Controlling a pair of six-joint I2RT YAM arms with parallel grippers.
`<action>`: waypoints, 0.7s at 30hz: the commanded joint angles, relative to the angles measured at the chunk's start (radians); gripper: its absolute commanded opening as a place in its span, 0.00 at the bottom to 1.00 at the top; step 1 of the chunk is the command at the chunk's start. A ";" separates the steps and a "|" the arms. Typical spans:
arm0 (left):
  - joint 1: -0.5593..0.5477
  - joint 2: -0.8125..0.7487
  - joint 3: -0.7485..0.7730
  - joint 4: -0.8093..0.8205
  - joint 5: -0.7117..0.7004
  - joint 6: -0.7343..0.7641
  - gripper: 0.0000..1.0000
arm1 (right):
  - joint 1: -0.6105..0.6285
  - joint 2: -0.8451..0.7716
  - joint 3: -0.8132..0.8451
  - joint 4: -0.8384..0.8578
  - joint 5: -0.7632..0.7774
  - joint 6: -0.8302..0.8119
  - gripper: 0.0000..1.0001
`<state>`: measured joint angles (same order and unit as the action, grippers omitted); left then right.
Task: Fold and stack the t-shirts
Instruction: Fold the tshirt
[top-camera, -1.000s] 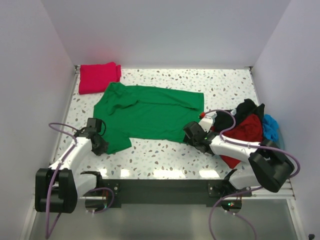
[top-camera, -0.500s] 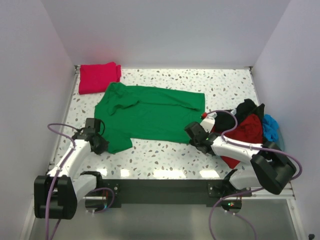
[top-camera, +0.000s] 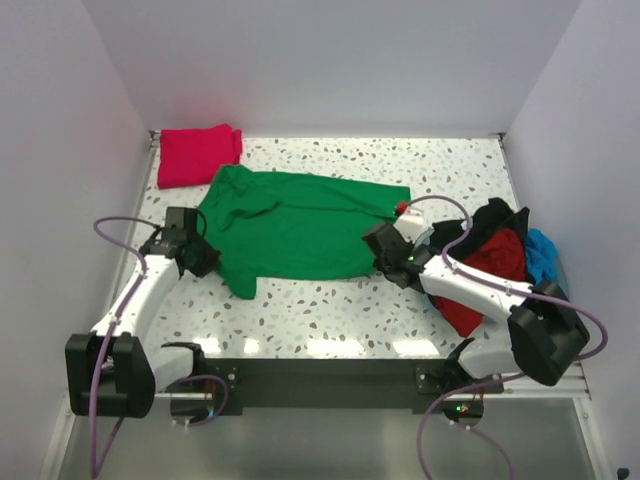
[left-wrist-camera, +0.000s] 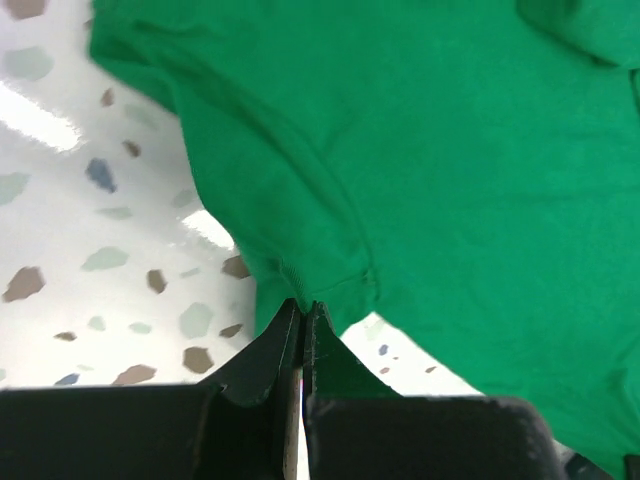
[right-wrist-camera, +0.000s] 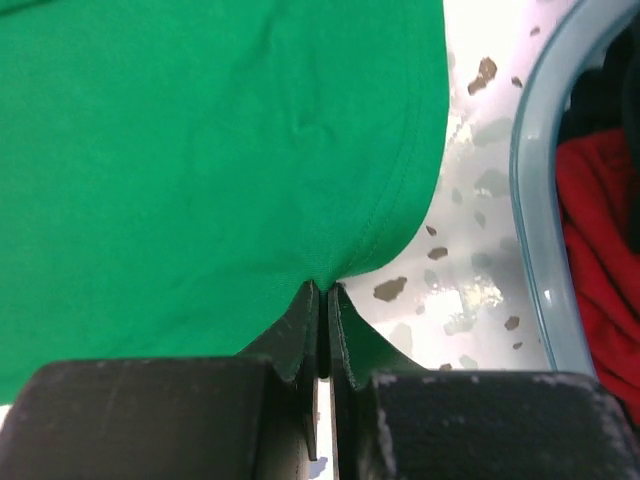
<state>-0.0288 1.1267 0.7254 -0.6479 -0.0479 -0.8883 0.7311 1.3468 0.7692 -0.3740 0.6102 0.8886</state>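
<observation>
A bright green t-shirt (top-camera: 300, 222) lies spread across the middle of the speckled table. My left gripper (top-camera: 203, 260) is shut on its near left edge, by the sleeve hem (left-wrist-camera: 300, 285). My right gripper (top-camera: 378, 250) is shut on the shirt's near right hem (right-wrist-camera: 340, 262). The cloth rises a little at both pinched spots. A pinkish crimson t-shirt (top-camera: 197, 153) lies folded at the far left corner. Dark red (top-camera: 495, 262), black (top-camera: 495, 217) and blue (top-camera: 541, 253) t-shirts are heaped in the basket on the right.
The light-blue basket rim (right-wrist-camera: 530, 200) curves just right of my right gripper. White walls enclose the table on three sides. A black rail (top-camera: 320, 375) with both arm bases runs along the near edge. A small white and red thing (top-camera: 412, 222) is part of my right gripper.
My right gripper has shut on the green t-shirt's hem. Both grippers have moved away from the near edge, dragging the shirt's near edge with them.
</observation>
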 joint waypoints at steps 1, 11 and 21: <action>-0.003 0.060 0.080 0.082 0.071 0.014 0.00 | -0.025 0.041 0.088 -0.059 0.065 -0.020 0.00; -0.005 0.260 0.284 0.134 0.077 0.012 0.00 | -0.157 0.175 0.252 -0.037 -0.043 -0.114 0.00; -0.005 0.514 0.532 0.143 0.060 0.006 0.00 | -0.229 0.357 0.449 -0.068 -0.081 -0.227 0.00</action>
<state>-0.0292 1.5887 1.1679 -0.5365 0.0151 -0.8871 0.5182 1.6730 1.1561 -0.4137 0.5392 0.7094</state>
